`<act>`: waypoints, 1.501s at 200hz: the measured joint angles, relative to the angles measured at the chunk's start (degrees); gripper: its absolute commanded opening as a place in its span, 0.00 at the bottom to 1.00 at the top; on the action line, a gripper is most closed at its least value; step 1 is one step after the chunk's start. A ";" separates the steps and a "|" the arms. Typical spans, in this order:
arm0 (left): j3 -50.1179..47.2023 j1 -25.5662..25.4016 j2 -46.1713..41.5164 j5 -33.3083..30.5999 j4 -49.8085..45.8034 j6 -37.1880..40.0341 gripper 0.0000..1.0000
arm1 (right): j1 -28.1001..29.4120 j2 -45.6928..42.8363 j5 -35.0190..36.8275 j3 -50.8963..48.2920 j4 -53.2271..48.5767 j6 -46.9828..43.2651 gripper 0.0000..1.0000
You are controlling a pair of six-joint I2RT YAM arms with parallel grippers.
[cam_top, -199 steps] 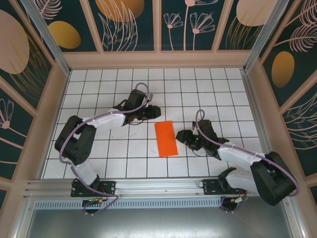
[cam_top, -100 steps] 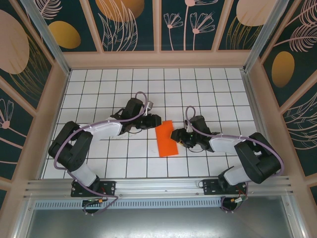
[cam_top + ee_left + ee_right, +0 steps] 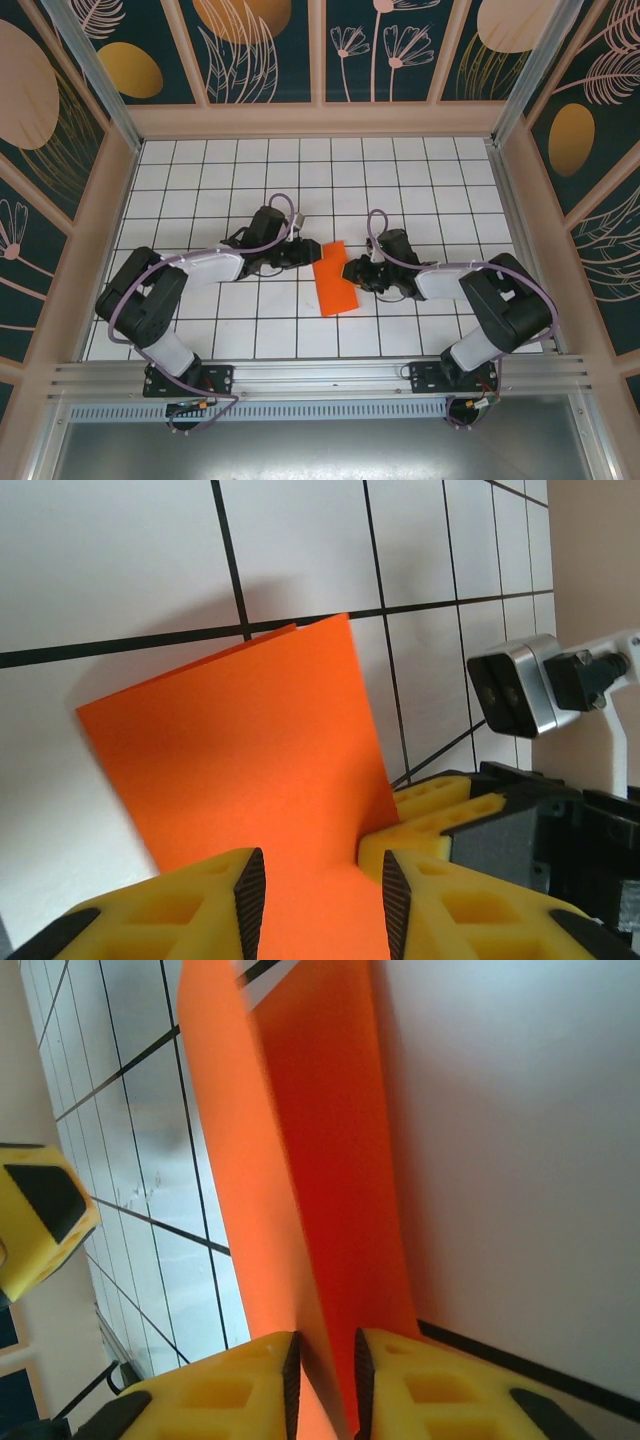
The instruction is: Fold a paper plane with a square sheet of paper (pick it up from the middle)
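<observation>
From above, the sheet of paper [image 3: 335, 285] is seen as a narrow orange rectangle lying on the tiled table [image 3: 400, 180], between the two arms and near the middle. The left gripper [image 3: 308, 252] is placed at its upper left edge and the right gripper [image 3: 350, 270] at its upper right edge. Both are touching it or just beside it.

In the left wrist view, the paper [image 3: 250, 750] is seen between the yellow fingers of the left gripper [image 3: 320, 890]. The jaws are held clearly apart, and the orange surface is spread across the gap, so nothing is clamped by them. At the far corner two layers are shown, slightly offset. A yellow finger [image 3: 440, 815] of the right gripper is touching the paper's right edge.

In the right wrist view, the jaws of the right gripper [image 3: 322, 1370] are almost closed, with the edge of the paper [image 3: 320, 1160] between them. The paper seems to be pinched there and raised a little from the table.

It is judged that only the first fold in half is made. The pointed nose, the wings and the centre crease of a plane are all left to be done.
</observation>
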 measured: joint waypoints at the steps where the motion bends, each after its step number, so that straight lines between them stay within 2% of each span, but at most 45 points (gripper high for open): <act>1: -0.09 0.00 -0.13 -0.09 -0.02 -0.02 0.39 | 0.00 0.07 0.00 0.02 0.15 -0.07 0.19; 51: -1.81 -0.02 -3.80 -2.97 -0.04 1.31 0.40 | 0.11 0.61 1.42 0.11 4.98 4.50 0.12; 95: -3.67 -2.62 -10.86 -10.95 -3.21 8.39 0.46 | 2.25 0.61 6.73 -0.39 9.84 11.58 0.12; 128: -6.21 -10.21 -16.09 -18.27 -4.09 14.34 0.51 | 2.69 0.61 8.61 -1.53 11.15 14.97 0.14; 160: -7.43 -20.63 -16.48 -25.97 -5.35 18.99 0.55 | 2.69 0.52 9.11 -1.53 10.88 15.76 0.16; 186: -6.75 -28.06 -15.17 -32.02 -5.79 23.28 0.57 | 2.69 0.48 9.05 -1.38 9.62 15.67 0.16; 220: -3.91 -35.15 -10.14 -40.28 -7.08 29.20 0.61 | 2.69 0.48 8.96 -0.83 8.72 15.23 0.16; 230: -3.48 -36.68 -8.79 -42.64 -7.41 30.71 0.64 | 2.69 0.48 8.79 -0.61 8.70 15.10 0.16; 256: -2.54 -39.47 -5.64 -47.87 -8.17 33.51 0.66 | 2.69 0.48 8.37 -0.37 8.61 15.08 0.16; 300: -0.59 -40.24 -1.86 -54.27 -8.07 35.39 0.66 | 2.69 0.48 8.15 0.02 8.07 14.86 0.16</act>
